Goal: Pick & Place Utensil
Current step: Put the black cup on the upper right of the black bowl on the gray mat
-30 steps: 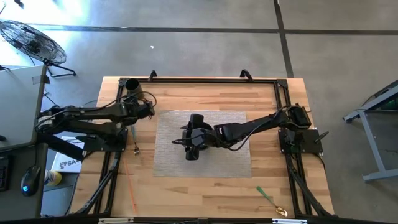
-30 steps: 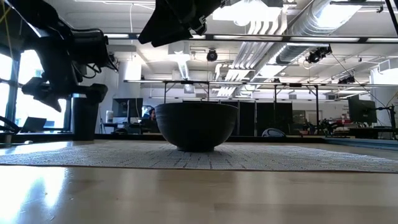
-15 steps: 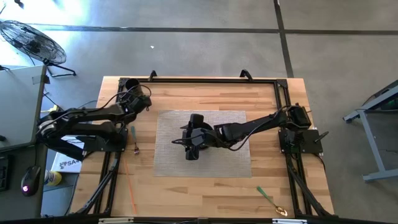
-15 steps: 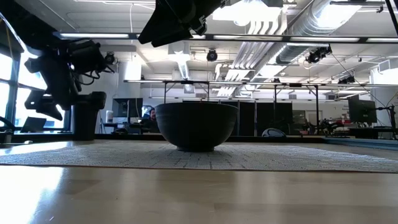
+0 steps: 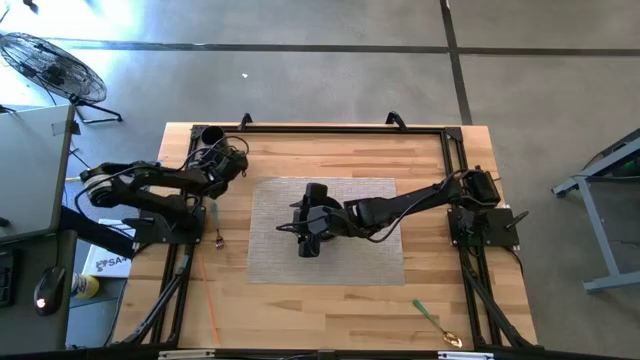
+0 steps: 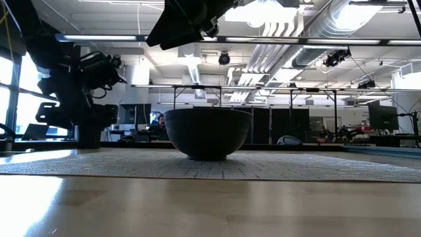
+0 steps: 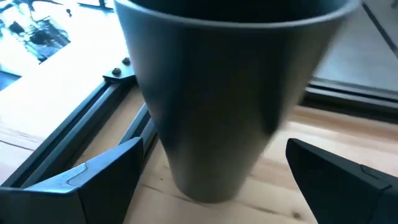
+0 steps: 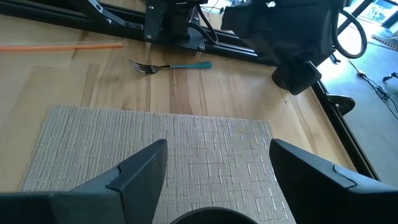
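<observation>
You had barely begun: the fork (image 8: pixel 171 65) lay ungrasped on the bench (image 5: pixel 330 310) beside the mat. Your left hand (image 7: pixel 211 180), fingers spread and empty, faced the dark cup (image 7: pixel 230 93); your right hand (image 8: pixel 214 171), likewise released, hovered over the bowl (image 6: pixel 207 133).

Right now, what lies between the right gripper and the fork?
In the right wrist view, only the woven mat and then bare wood separate the open right gripper from the fork; nothing else lies there.

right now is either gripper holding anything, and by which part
Nothing is held. The left gripper is open astride the dark cup; the right gripper is open above the bowl.
</observation>
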Robot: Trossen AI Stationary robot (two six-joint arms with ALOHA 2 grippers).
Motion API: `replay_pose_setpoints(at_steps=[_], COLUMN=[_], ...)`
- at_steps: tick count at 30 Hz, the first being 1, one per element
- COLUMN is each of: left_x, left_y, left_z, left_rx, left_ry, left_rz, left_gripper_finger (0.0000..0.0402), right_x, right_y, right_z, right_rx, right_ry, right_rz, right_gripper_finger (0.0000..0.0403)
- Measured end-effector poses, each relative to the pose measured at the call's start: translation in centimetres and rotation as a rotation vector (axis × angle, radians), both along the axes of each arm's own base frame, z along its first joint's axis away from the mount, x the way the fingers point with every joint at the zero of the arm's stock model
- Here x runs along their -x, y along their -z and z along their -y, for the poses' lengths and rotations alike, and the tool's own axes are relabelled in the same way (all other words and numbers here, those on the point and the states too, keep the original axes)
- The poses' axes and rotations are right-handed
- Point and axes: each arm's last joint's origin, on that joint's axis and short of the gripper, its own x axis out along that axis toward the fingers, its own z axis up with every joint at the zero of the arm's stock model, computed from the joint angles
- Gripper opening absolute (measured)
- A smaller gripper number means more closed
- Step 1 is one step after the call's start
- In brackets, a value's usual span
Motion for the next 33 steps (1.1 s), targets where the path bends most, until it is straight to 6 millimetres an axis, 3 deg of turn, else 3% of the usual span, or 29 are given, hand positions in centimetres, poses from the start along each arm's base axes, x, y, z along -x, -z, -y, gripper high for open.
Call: replay_pose_setpoints(at_steps=[11, 33], left_x=[-0.3, -0.3], left_y=[0.8, -0.2], left_z=[-2.5, -3.7], left_rx=[-0.033, -0.143], left_ry=[-0.059, -0.132], left_rz=[0.024, 0.021], left_gripper_finger=[0.0388, 0.0372], right_x=[0.0, 0.1], right_y=[0.1, 0.1], right_z=[0.0, -0.1], right_rx=[-0.003, -0.026], right_ry=[-0.004, -0.019], right_rz=[-0.009, -0.013], right_gripper_finger=[0.0277, 0.0277])
